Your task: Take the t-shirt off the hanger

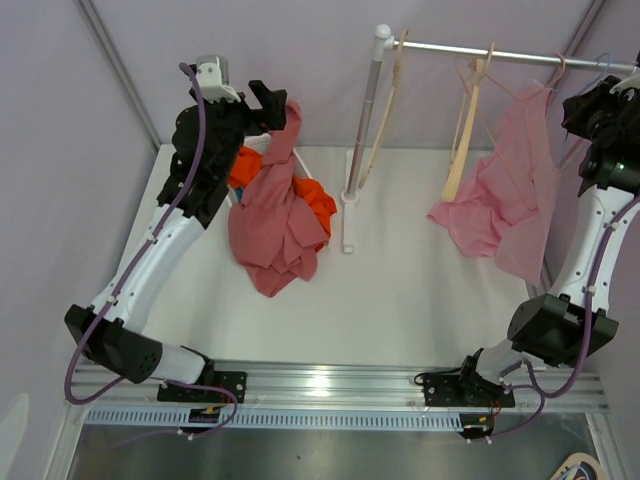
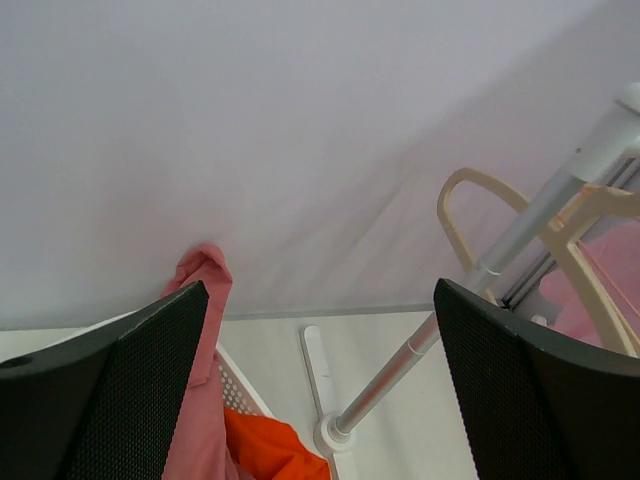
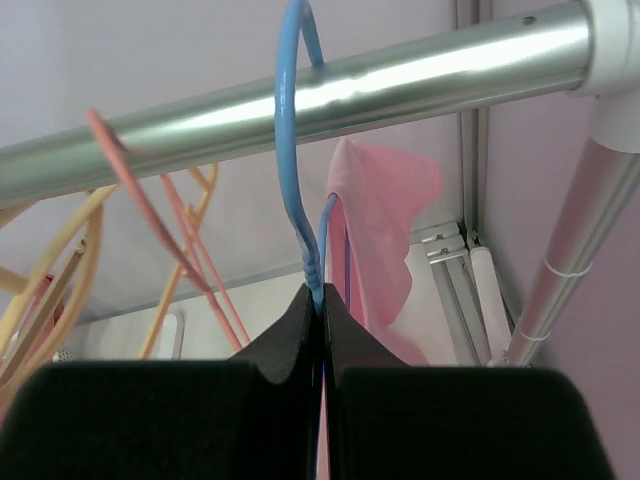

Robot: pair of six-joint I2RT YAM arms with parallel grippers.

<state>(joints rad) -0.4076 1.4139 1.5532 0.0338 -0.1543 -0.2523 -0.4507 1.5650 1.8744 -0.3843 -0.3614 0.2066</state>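
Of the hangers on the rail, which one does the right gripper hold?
The blue wire hanger: the right gripper is shut on its neck. The salmon hanger and the beige ones hang free.

The t-shirt point(image 1: 500, 200) hangs on a hanger point(image 3: 290, 150), right of the heap point(image 1: 275, 225).

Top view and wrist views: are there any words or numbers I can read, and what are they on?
None to read. The pink shirt, the red cloth, the blue hanger, the wooden hanger and the metal rail are all plain: no words, numbers or logos.
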